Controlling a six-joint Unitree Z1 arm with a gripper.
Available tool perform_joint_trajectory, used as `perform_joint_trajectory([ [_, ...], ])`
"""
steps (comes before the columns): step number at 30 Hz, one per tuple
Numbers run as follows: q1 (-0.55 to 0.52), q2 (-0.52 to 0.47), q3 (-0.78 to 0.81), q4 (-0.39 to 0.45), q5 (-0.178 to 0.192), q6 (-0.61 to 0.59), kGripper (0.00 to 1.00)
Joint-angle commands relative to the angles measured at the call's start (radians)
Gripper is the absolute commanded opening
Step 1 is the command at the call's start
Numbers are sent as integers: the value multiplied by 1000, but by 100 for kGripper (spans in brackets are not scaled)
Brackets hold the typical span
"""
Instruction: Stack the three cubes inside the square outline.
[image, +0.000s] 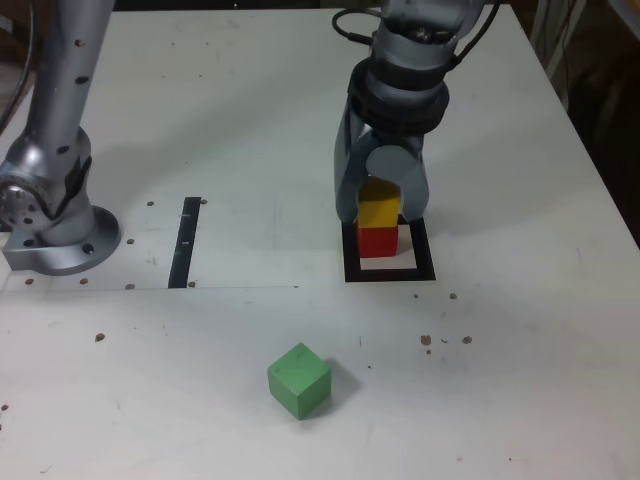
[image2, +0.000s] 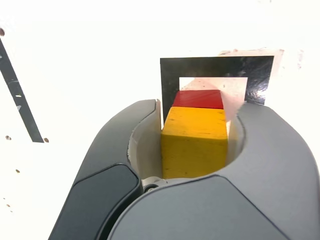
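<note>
- The gripper (image: 382, 211) points down over the square outline (image: 354, 266), its fingers on opposite sides of the yellow cube (image: 378, 210); whether they are clamped on it or slightly apart from it, I cannot tell.
- The yellow cube sits above the red cube (image: 378, 243), between the fingers; the views do not settle whether its full weight rests there.
- The red cube is inside the square outline, near the side towards the exterior view's left, with white centre showing on its other side and in front.
- The green cube (image: 300, 382) lies by itself on the worktop (image: 500, 370), nearer the exterior view's bottom edge, well apart from the outline and turned with a corner forward.
- A narrow black strip (image: 185, 243) lies between the arm's round base (image: 65, 242) and the outline.
- Small dark spots mark the pale worktop.
</note>
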Motion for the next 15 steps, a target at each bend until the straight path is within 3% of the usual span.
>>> perform_joint_trajectory([
  [1,2,-2,-1,7,0,-3,96],
  [9,-5,-39,-1,24,13,-5,99],
  [15,-75,-118,-3,58,64,-4,100],
])
